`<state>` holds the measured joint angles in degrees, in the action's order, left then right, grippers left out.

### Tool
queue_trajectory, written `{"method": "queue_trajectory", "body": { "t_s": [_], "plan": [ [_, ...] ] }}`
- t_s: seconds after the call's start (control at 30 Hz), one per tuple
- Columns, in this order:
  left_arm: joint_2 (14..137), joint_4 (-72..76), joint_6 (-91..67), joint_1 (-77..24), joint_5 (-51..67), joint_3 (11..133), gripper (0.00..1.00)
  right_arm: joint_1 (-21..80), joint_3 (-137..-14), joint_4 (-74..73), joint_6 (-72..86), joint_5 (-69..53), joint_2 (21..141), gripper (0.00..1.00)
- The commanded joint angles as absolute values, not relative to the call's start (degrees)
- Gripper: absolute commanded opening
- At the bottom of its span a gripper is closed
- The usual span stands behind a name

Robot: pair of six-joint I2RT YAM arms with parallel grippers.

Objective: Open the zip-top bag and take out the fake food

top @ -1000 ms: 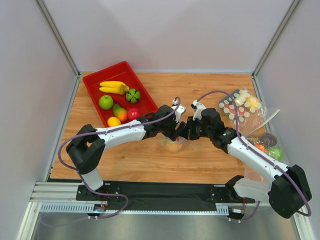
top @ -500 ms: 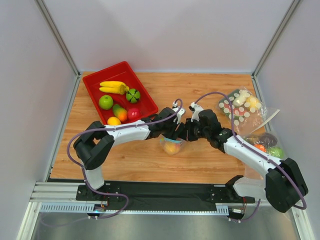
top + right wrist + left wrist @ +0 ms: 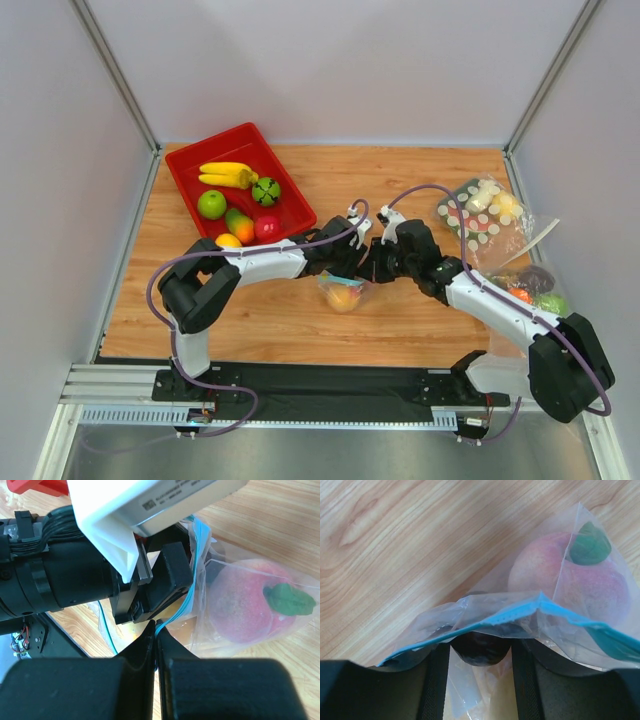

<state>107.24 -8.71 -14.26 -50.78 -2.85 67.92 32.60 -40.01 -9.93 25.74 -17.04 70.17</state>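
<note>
Both arms were bent inward, wrists nearly touching. The left gripper had its fingers parted around a dark round thing; the right gripper was pinched shut on the bag.

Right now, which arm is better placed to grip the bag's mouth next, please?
Right: the left gripper is closed on a dark round thing at the zip-top bag's teal strip; the right gripper is already shut on the strip.

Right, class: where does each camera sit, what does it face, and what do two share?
Top: above and behind, looking down at the table; left arm, right arm whole.
Left wrist: looks down at the bag mouth; left fingers at bottom.
Right wrist: looks across the bag toward the left arm; right fingers pinch its strip.
Shared: both wrist views show the peach.
</note>
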Motion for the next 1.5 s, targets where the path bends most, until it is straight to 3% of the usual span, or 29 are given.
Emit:
{"method": "queue_trajectory", "body": {
  "t_s": [0.0, 0.13, 0.63, 1.47],
  "plan": [
    [107.1, -8.5, -13.9, -51.1, -1.7, 68.0, 0.4, 33.0, -39.6, -6.8, 25.8, -17.1, 69.9, 0.0],
    [104.4, -8.5, -14.2, -51.1, -0.3, 67.4, 0.31, 33.0, -39.5, -6.9, 25.8, -16.8, 69.9, 0.0],
    [90.5, -9.7, -14.9, -51.0, 7.3, 60.6, 0.31, 32.8, -40.9, -10.9, 24.6, -11.2, 69.5, 0.0],
    [72.0, -3.6, -16.7, -45.8, 3.2, 55.7, 0.31, 32.8, -39.9, -10.7, 24.5, -11.2, 68.5, 0.0]
  ]
}}
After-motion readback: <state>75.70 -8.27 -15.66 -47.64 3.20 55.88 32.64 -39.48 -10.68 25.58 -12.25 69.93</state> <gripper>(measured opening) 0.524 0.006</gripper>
